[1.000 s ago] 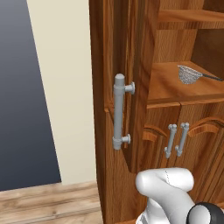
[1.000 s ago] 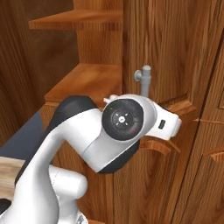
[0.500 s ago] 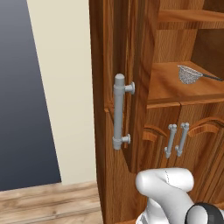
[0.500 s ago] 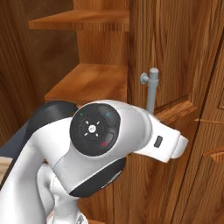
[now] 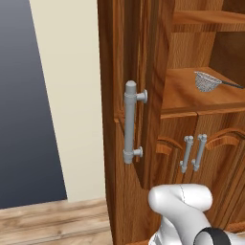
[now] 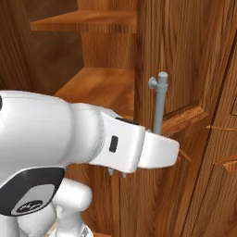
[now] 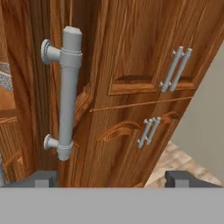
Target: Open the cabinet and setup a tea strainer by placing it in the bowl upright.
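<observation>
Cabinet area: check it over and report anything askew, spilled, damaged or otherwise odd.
Nothing stands out. The cabinet has its upper doors swung open, one edge-on with its grey bar handle intact. The tea strainer sits on the open shelf, basket mouth up, handle pointing right. The gripper is open, holding nothing.

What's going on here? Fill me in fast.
The robot arm is working on the tall wooden cabinet. Its upper doors stand open, and the tea strainer lies on a shelf inside. In the hand view the gripper is open, holds nothing and faces the grey bar handle of an opened door. The strainer is not yet picked up.
</observation>
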